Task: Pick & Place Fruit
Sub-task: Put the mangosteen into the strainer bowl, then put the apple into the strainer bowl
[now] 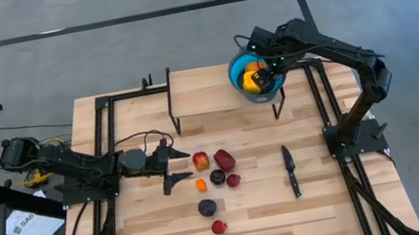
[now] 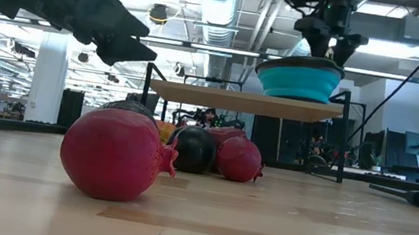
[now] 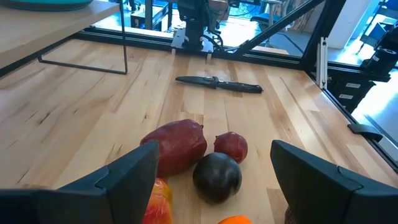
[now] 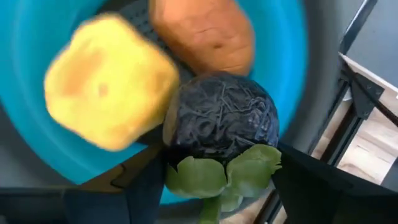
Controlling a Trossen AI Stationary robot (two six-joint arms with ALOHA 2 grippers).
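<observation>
Hovering my right end effector point(image 4: 211, 180) over the blue bowl point(image 1: 238, 73), fingers parted around a dark purple fruit point(image 4: 221, 118); my left end effector point(image 1: 173, 165) gapes empty beside the worktop point(image 1: 328, 200) fruit.

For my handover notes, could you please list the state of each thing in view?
Left end effector: open, above the table fruit.
Right end effector: over the blue bowl, around the dark purple fruit.
Blue bowl: on the raised shelf, holding fruit.
Dark purple fruit: held over the bowl.
Knife: flat on the table.
</observation>
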